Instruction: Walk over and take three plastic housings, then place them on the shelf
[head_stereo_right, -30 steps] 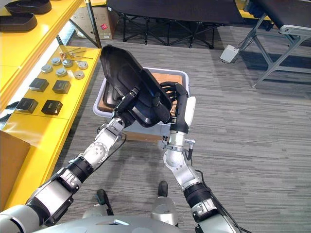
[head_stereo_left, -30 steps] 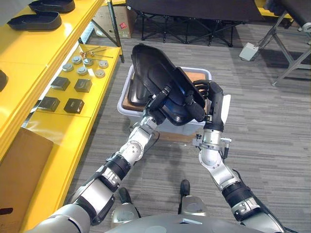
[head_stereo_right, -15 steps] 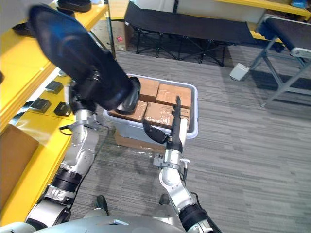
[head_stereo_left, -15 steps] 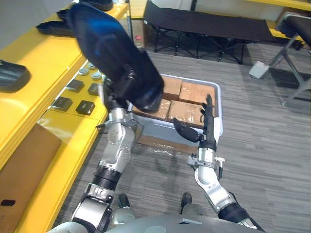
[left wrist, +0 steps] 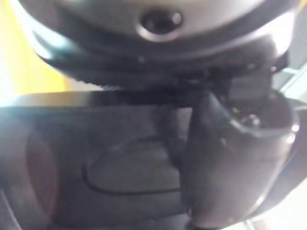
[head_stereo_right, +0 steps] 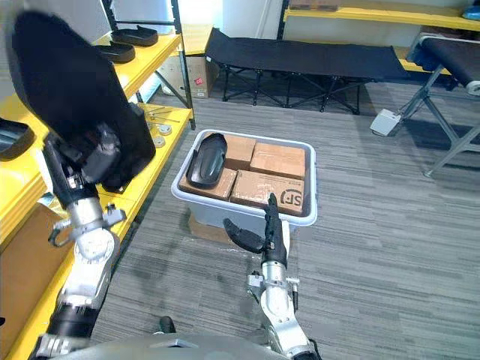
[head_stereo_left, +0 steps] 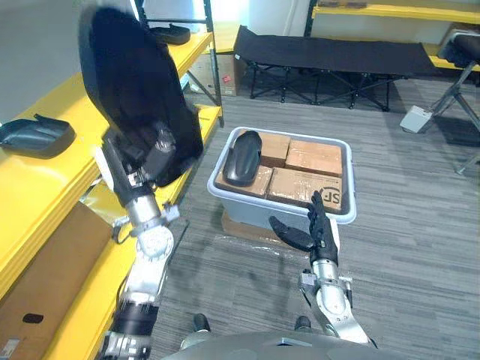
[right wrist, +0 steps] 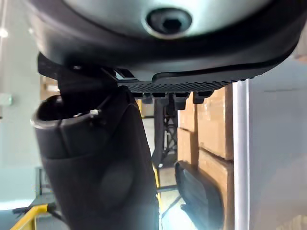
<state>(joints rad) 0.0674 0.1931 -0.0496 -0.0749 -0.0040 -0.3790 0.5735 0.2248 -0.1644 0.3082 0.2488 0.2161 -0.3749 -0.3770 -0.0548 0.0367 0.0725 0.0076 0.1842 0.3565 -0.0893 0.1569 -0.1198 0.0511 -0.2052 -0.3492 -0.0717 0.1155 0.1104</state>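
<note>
Left eye view shows me the left hand [head_stereo_left: 155, 148] up high by the front edge of the yellow shelf [head_stereo_left: 52, 172]. It is clenched on the lower end of a big black housing [head_stereo_left: 129, 79], which stands nearly upright with a slight tilt. On my left wrist view the thumb [left wrist: 230, 158] presses against the housing's dark inner face. Right hand [head_stereo_left: 313, 227] hangs low at the near wall of the grey bin [head_stereo_left: 255, 211], fingers straight and released, holding nothing. Inside the bin, a second housing [head_stereo_left: 241, 156] lies on top of the cardboard boxes [head_stereo_left: 315, 159] at the far left corner. On the shelf's top level I see a third housing [head_stereo_left: 36, 136] close to me and a fourth housing [head_stereo_left: 169, 33] farther along, well apart from it.
</note>
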